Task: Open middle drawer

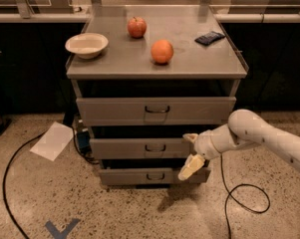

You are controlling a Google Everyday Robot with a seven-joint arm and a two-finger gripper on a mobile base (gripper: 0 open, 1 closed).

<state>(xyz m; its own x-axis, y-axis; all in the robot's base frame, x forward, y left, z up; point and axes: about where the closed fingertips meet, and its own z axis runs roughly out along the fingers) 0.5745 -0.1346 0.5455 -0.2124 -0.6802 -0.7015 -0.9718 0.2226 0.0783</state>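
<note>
the gripper [191, 152] is open at 3 o'clock on the middle drawer [134, 148] — fingers spread over its front, likely to pull.

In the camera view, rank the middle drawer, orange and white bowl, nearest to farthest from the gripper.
From the gripper, low right of the cabinet:
1. middle drawer, right beside it.
2. orange, on top, centre.
3. white bowl, top left.
</note>
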